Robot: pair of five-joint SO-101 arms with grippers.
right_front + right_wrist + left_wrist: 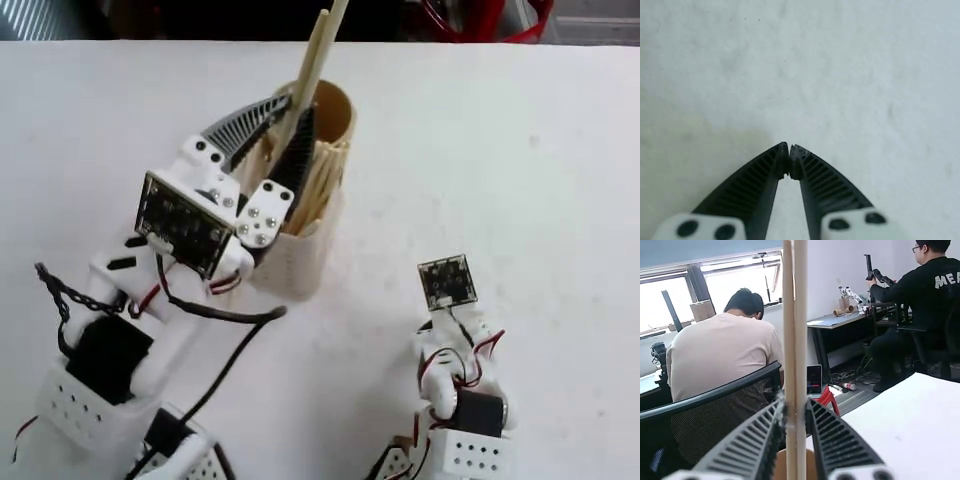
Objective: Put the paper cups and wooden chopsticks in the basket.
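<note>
My left gripper (291, 118) is shut on a pair of wooden chopsticks (326, 45) that stand nearly upright over the basket (300, 265). In the left wrist view the chopsticks (794, 340) rise between the black fingers of the left gripper (795, 415). The white basket holds a brown paper cup (336, 106) and a bundle of several more chopsticks (320, 175). The cup's rim (780, 467) shows just below the held pair. My right gripper (789, 156) is shut on nothing and points down at bare white table (850, 75), to the right of the basket.
The right arm's wrist camera board (447, 282) sits right of the basket. A black cable (225, 340) runs across the table from the left arm. The table edge (480, 42) lies just behind the basket, with a red object (470, 20) beyond it.
</note>
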